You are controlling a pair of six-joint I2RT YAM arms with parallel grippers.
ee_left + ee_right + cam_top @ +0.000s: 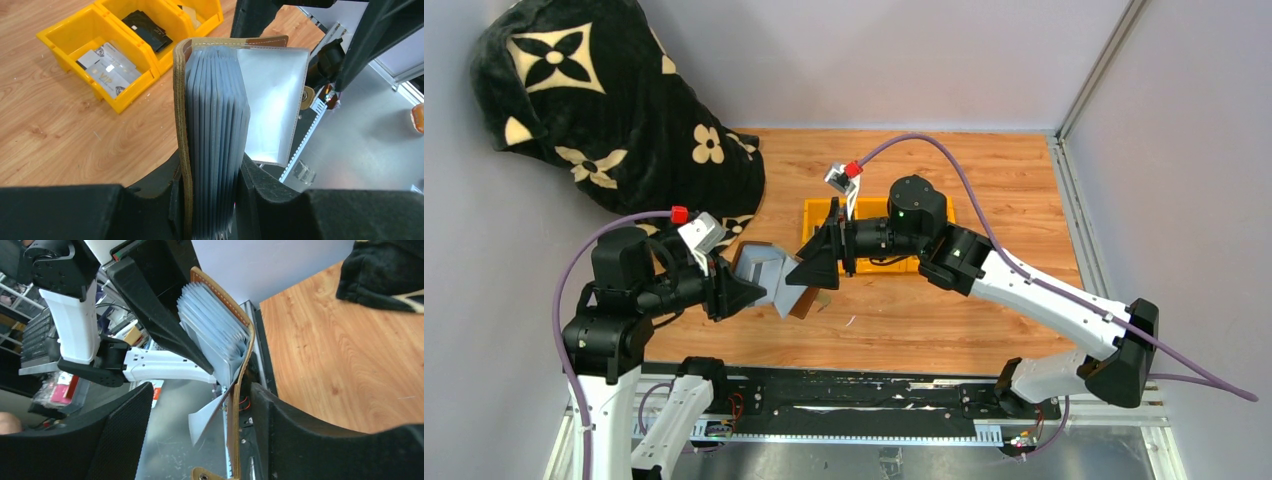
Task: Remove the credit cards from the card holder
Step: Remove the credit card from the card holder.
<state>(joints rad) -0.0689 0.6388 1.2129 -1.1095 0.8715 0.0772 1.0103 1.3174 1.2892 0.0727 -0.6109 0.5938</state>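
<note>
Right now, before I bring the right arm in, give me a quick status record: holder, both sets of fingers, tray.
card holder: open, held up off the table, sleeves fanned
left fingers: clamped on the sleeve stack and leather cover
right fingers: open, one on each side of the hanging cover flap, not gripping
tray: yellow, on the table
tray contents: silver cards in one bin, black cards in the next

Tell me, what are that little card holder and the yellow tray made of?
The card holder has a brown cover that looks like matte leather or an imitation, with pale stitching along its edge. Its sleeves seem to be thin clear plastic, catching the light. The yellow tray looks like hard moulded plastic, smooth and slightly glossy.
</note>
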